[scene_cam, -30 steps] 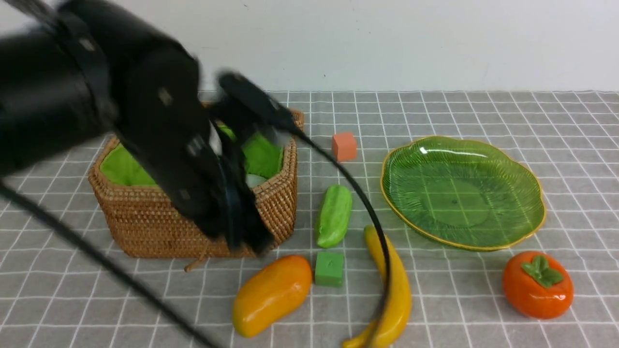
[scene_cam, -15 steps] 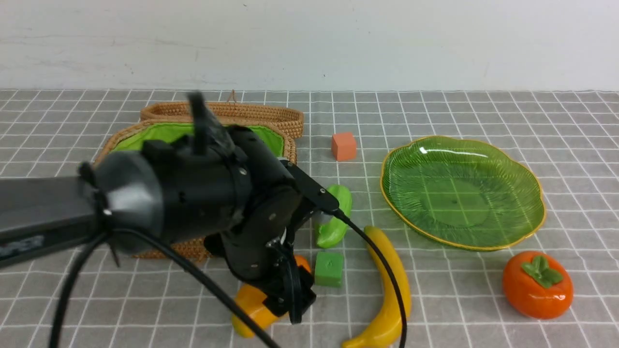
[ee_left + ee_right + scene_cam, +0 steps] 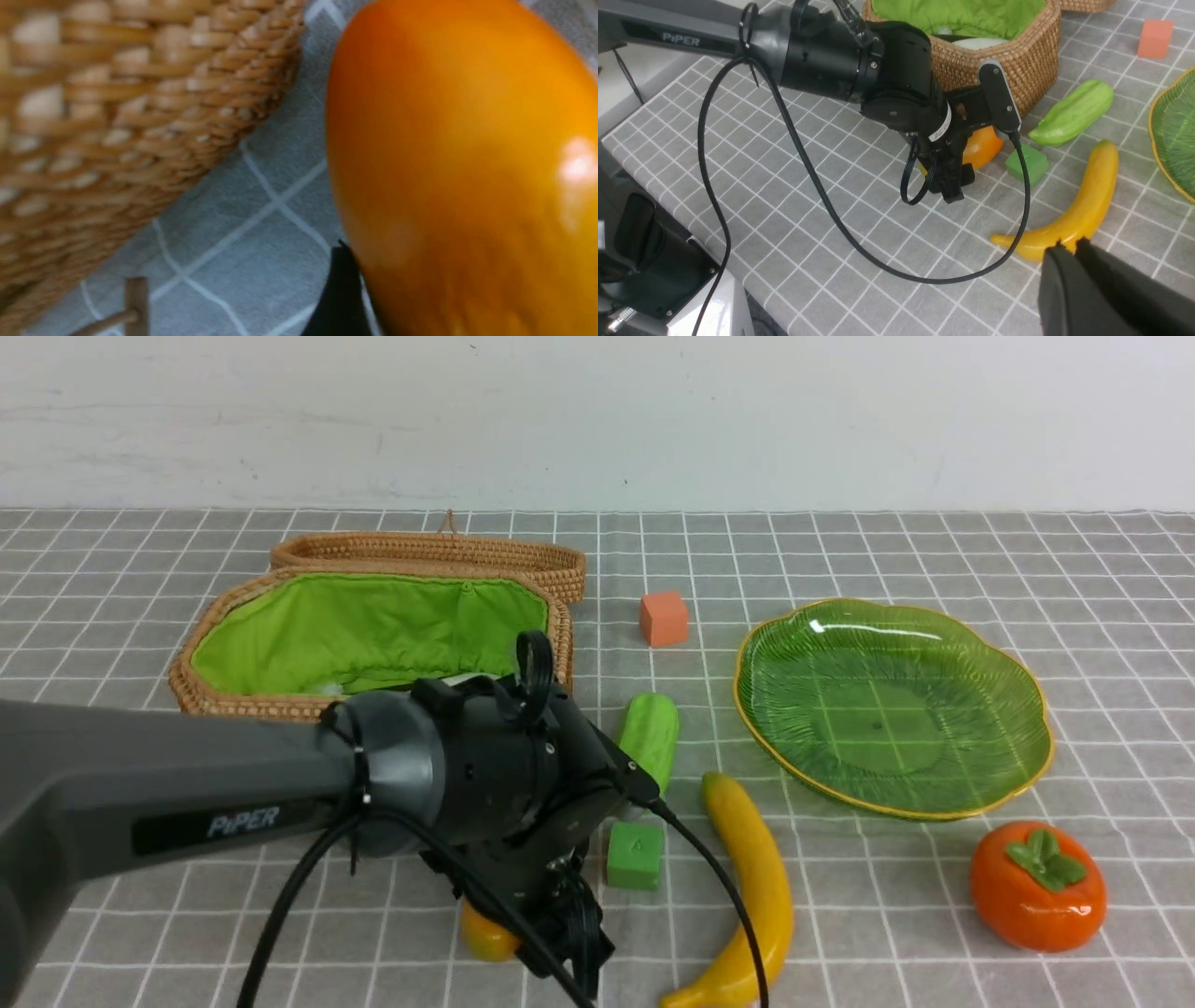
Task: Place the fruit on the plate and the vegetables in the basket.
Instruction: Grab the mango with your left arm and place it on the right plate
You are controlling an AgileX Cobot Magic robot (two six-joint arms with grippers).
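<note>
Left claw [image 3: 579, 961] over the mango [image 3: 458, 163], near side of the one basket [image 3: 560, 639]; grip unclear. Right claw [image 3: 1070, 247] clenched. Counter [image 3: 934, 943] holds three fruits (mango, banana [image 3: 773, 896], persimmon [image 3: 1036, 887]), one cucumber [image 3: 651, 737], orange cube [image 3: 664, 619], green cube [image 3: 636, 855]; one plate [image 3: 887, 709] right.

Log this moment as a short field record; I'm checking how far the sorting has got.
left fingers: down at the mango, grip unclear
right fingers: shut, holding nothing
plate: empty
basket: lid open, white radish inside
on the cloth: banana, persimmon, cucumber
</note>
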